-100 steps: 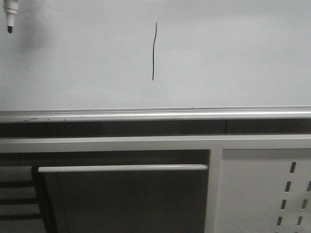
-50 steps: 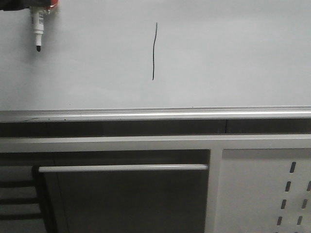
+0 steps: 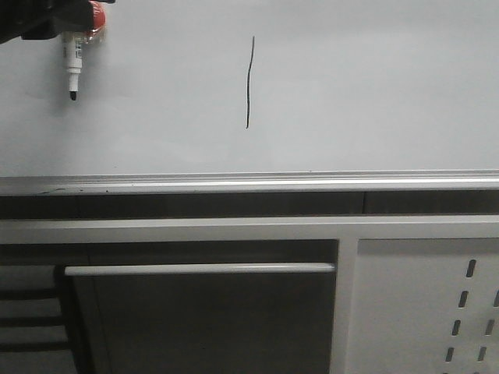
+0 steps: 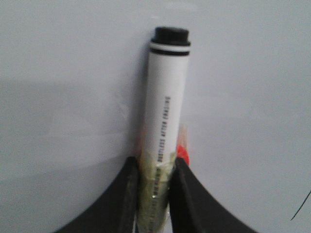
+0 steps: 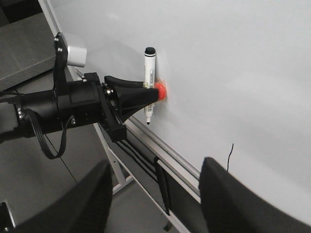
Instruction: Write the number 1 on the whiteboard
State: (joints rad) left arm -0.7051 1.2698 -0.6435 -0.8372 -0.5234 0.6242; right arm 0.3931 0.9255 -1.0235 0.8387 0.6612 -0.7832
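The whiteboard (image 3: 374, 86) fills the upper front view, with a silver rail (image 3: 249, 184) along its lower edge. The number 1 (image 3: 249, 82) is a thin black wavy stroke near its middle; part of it shows in the right wrist view (image 5: 230, 158). My left gripper (image 3: 74, 27) is at the board's top left, shut on a white marker (image 3: 73, 66) with its black tip pointing down, off to the left of the stroke. The marker also shows in the left wrist view (image 4: 166, 111) and right wrist view (image 5: 149, 82). My right gripper (image 5: 153, 194) is open and empty, away from the board.
Below the rail is a white frame with a horizontal bar (image 3: 199, 269) and a grey perforated panel (image 3: 425, 308) at the lower right. A red piece (image 3: 97, 17) sits by the left gripper.
My left gripper has come down and to the right into the front view with the marker. The stroke is unchanged.
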